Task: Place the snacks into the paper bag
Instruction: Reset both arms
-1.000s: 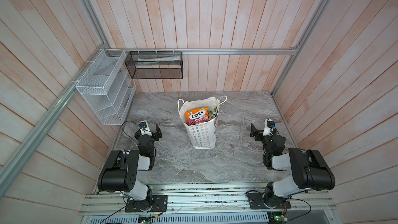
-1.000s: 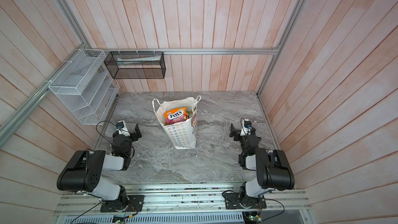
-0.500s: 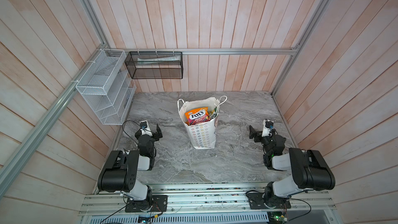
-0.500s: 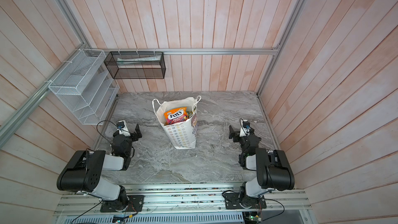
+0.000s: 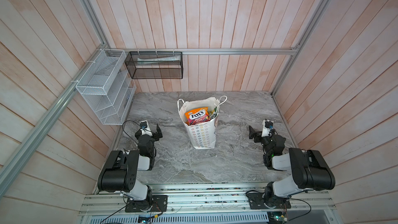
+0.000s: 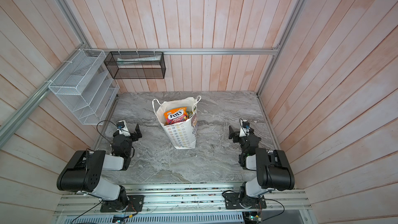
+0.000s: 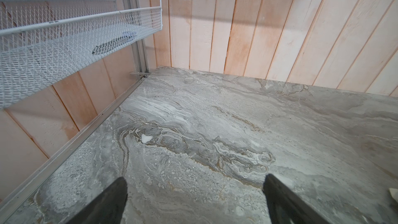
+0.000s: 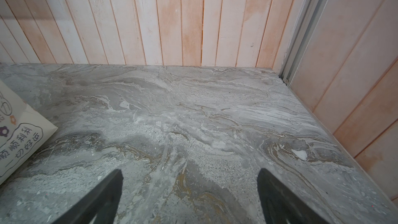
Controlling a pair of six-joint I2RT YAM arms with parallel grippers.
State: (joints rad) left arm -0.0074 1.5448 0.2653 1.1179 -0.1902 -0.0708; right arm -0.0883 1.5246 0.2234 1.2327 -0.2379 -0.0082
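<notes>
The white paper bag (image 5: 201, 135) (image 6: 182, 136) stands upright in the middle of the marble table, mouth open. Inside it the snacks show: an orange FOX'S pouch (image 5: 196, 115) (image 6: 174, 115) on top, with yellow-green pouches (image 5: 212, 113) beside it. My left gripper (image 5: 151, 131) (image 7: 195, 177) rests low at the table's left, open and empty over bare marble. My right gripper (image 5: 258, 134) (image 8: 190, 170) rests low at the right, open and empty. The right wrist view catches the bag's lower corner (image 8: 17, 138) well off to the side of the fingers.
A white wire rack (image 5: 103, 91) (image 7: 64, 39) hangs on the left wall above the left arm. A black mesh basket (image 5: 154, 67) hangs on the back wall. Wooden walls and aluminium rails close the table (image 5: 237, 108) on three sides.
The right gripper has barely moved. The left arm, the bag and its contents have not moved.
</notes>
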